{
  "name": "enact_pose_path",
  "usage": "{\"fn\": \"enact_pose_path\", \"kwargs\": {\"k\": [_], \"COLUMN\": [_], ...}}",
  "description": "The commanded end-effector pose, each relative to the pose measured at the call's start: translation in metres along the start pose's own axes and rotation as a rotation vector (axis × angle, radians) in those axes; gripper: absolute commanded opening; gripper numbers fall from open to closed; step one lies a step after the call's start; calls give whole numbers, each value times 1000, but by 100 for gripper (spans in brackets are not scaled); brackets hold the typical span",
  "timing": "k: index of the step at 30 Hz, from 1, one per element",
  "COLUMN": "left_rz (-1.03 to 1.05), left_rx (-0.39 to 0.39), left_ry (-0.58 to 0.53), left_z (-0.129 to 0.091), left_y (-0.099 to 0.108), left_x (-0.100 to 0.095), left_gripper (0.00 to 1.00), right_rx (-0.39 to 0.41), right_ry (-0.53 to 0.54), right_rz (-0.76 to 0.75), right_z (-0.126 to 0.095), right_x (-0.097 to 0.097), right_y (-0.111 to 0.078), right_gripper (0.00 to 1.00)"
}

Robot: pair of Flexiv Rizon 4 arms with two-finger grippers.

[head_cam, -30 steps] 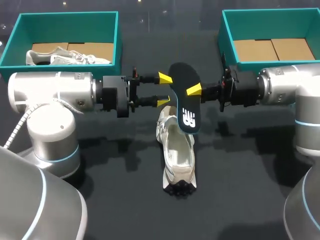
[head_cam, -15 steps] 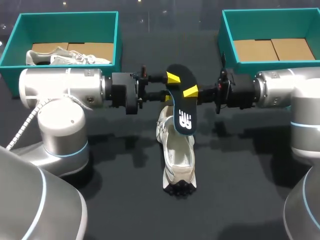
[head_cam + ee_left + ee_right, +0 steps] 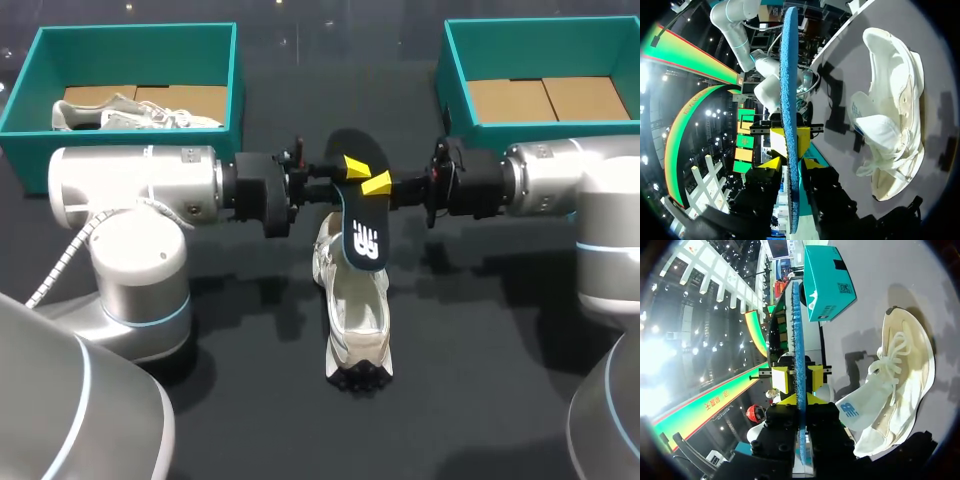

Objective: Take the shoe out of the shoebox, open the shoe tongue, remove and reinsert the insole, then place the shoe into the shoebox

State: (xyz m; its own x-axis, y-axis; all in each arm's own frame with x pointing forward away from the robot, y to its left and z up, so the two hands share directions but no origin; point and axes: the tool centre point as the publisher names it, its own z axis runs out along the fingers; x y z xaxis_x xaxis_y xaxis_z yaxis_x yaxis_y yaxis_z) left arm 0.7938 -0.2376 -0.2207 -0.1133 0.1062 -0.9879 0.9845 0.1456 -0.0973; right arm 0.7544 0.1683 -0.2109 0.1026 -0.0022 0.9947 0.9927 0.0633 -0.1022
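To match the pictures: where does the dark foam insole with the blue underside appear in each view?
Head view: the dark foam insole with blue underside, mid-table, above the white mesh sneaker.
Left wrist view: edge-on blue strip beside the sneaker.
Right wrist view: edge-on again, beside the sneaker.
Shared landmark: the sneaker.

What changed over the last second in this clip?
The left gripper moved right, from clear of the insole to right up against it, facing the right gripper. The right gripper still clamps the insole and carried it slightly left. The shoe stayed put.
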Motion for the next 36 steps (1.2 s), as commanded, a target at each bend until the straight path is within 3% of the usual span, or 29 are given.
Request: {"fn": "enact_pose_path", "kwargs": {"k": [1,6,9,13,17,18,19,24,25,26,28,29,31,33,36], "left_rz": [0,-5,-6,-8,-10,-10,-10,-4,-4,-3,-2,-1,2,7,11], "left_rx": [-9,-16,-22,-29,-34,-35,-35,-32,-32,-32,-31,-30,-29,-26,-24], "left_ry": [1,5,7,9,12,13,13,20,21,21,21,21,21,23,29], "left_z": [3,3,3,3,5,6,6,8,8,6,3,1,-3,-6,-9], "left_y": [-2,-1,-1,0,1,1,1,0,-1,-1,-2,-2,-4,-5,-6], "left_x": [1,3,5,6,7,7,8,9,10,10,9,9,9,9,10], "left_gripper": [20,21,31,29,20,14,1,0,0,0,0,0,0,0,0], "right_rx": [3,3,2,3,5,7,7,10,10,10,8,7,17,-42,-42], "right_ry": [-4,-3,-2,-2,-1,-2,-2,2,3,3,-8,-23,-75,-154,-154], "right_rz": [2,5,6,9,11,11,12,16,16,16,2,-8,-43,-50,-50], "right_z": [1,1,1,2,2,3,3,3,3,2,-2,-4,-9,-17,-17], "right_x": [0,-1,-1,-2,-2,-2,-2,-4,-4,-5,-5,-5,-5,-8,-8], "right_y": [-1,-3,-5,-7,-8,-8,-8,-9,-9,-9,-11,-12,-14,-16,-16], "right_gripper": [0,0,0,0,0,0,0,0,7,31,89,100,100,100,100]}}
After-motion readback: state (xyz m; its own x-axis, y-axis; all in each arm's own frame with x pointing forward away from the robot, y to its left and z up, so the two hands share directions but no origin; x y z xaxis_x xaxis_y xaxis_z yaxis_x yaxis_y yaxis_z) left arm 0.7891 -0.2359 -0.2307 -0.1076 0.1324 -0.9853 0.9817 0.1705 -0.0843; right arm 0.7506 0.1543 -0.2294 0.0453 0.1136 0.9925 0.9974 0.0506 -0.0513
